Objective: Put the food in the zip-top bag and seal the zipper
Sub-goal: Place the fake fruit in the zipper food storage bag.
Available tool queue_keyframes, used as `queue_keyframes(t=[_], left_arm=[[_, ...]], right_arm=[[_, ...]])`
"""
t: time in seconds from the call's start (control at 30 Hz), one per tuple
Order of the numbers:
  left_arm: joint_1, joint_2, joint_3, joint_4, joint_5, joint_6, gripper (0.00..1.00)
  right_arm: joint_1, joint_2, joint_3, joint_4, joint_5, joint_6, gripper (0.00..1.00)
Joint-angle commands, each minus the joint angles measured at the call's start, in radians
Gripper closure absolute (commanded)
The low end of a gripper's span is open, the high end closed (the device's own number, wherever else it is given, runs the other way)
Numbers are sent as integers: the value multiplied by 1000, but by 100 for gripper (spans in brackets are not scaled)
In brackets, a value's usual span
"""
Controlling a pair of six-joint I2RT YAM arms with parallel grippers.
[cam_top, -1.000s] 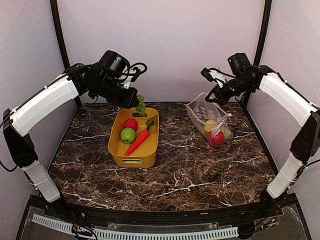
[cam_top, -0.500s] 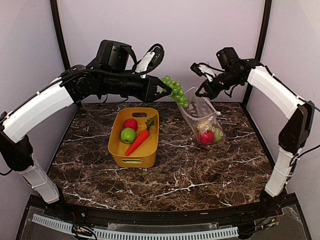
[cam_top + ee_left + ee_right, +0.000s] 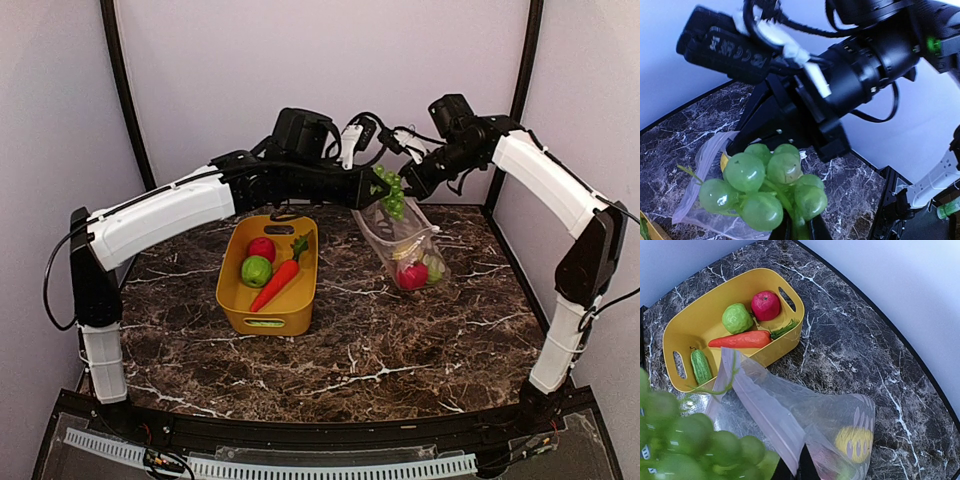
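Since the earlier frames, the left arm has been swung from above the yellow tub (image 3: pixel 262 312) across to the right, and the bunch of green grapes (image 3: pixel 392 193) has been carried to the raised mouth of the zip-top bag (image 3: pixel 398 232). The grapes are clamped by their stem in the left gripper (image 3: pixel 377 183), whose fingers are closed at the base of the bunch in the left wrist view. The bunch is held in the air, just above and touching or nearly touching the upper edge of the bag; which of the two cannot be told. The bag is pinched at its top edge by the closed right gripper (image 3: pixel 416 183), so that it hangs tilted, with its lower end resting on the marble table (image 3: pixel 400 352) just right of centre. A yellow lemon (image 3: pixel 857 442) and a red fruit (image 3: pixel 412 276) are seen inside the bag, at its lower end. The bag's mouth is unsealed. In the tub, left of the bag, a red apple (image 3: pixel 262 247), a round green fruit (image 3: pixel 256 271), an orange carrot (image 3: pixel 276 284) and a small green cucumber (image 3: pixel 701 366) are lying.
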Motion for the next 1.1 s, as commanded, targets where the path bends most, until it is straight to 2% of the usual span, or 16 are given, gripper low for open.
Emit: queue_keyframes(t=[0.0,0.33,0.4,0.43,0.5,0.6,0.83,1.07], left_arm=[[1,59,92,-2,-67,-16,99],[1,139,111,-24,-211,-32,99],[3,158,128,-42,-214,-32,83],[3,167,137,-47,-216,-34,71],[3,168,147,-57,-221,-37,58],[4,167,182,-85,-219,-34,49],[2,127,214,-89,-87,-38,46],[0,34,112,-72,-75,5,43]], right_arm=[[8,-32,31,-2,11,8,100],[8,-44,40,-1,27,3,100],[8,-44,39,-1,32,3,100],[8,-45,37,-1,36,3,100],[8,-49,34,0,43,1,100],[6,-52,27,3,54,-2,100],[-21,-37,23,8,66,4,100],[-54,-38,14,7,24,13,100]])
